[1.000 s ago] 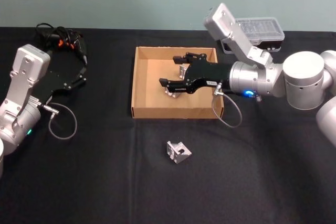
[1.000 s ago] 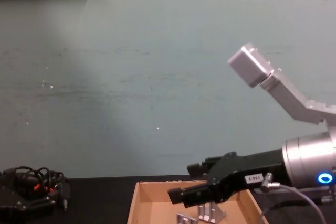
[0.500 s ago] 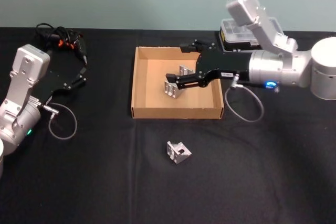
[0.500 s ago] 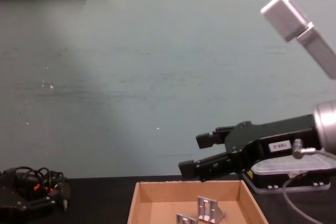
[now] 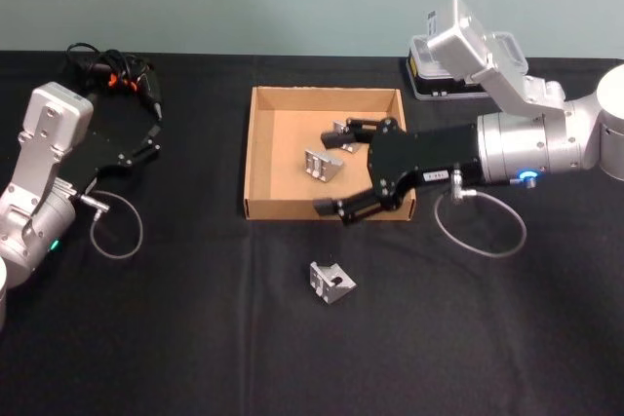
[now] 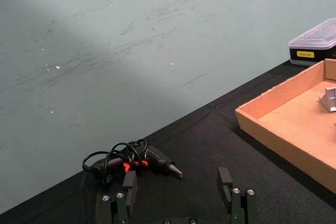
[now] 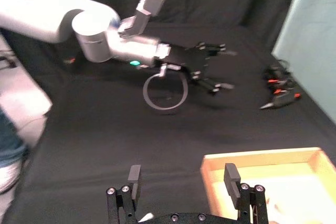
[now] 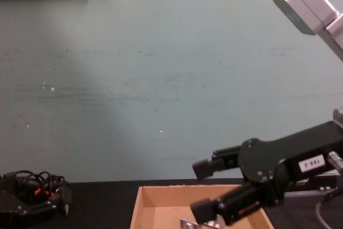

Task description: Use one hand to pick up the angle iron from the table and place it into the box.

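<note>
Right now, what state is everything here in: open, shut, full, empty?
right gripper: open, empty, above the box's near right corner.
left gripper: open, empty, parked at the table's left.
box: lidless, holds two angle irons.
third angle iron: loose on the table, in front of the box.
black case: lid shut.

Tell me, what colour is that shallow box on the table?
The box is plain tan, the brown of bare cardboard. It shows best in the head view.

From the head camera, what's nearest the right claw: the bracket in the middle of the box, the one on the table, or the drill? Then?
1. Middle bracket, in the box, beside the right gripper.
2. Loose bracket, on the table before the box.
3. Drill, far back left.
</note>
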{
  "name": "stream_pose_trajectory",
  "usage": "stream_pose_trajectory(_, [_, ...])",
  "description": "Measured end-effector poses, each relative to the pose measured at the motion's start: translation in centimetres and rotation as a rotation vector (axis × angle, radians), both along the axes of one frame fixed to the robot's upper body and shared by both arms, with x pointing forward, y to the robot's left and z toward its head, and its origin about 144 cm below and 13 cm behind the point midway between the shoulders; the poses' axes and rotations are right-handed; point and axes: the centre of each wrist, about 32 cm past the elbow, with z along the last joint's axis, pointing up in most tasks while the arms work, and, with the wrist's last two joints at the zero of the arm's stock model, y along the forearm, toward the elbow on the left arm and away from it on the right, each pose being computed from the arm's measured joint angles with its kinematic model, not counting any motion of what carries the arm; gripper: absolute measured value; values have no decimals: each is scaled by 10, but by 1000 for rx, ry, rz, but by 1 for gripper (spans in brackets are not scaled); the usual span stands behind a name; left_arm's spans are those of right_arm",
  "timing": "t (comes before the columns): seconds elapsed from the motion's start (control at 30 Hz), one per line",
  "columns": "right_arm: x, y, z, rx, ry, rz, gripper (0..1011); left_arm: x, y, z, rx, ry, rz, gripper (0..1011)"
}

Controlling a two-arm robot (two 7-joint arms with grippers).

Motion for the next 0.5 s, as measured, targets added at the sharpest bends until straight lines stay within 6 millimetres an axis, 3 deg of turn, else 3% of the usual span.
stream_pose_trajectory(0.5, [2, 2, -9, -123, 34, 134, 1002, 0, 0, 0, 0, 0, 0, 1000])
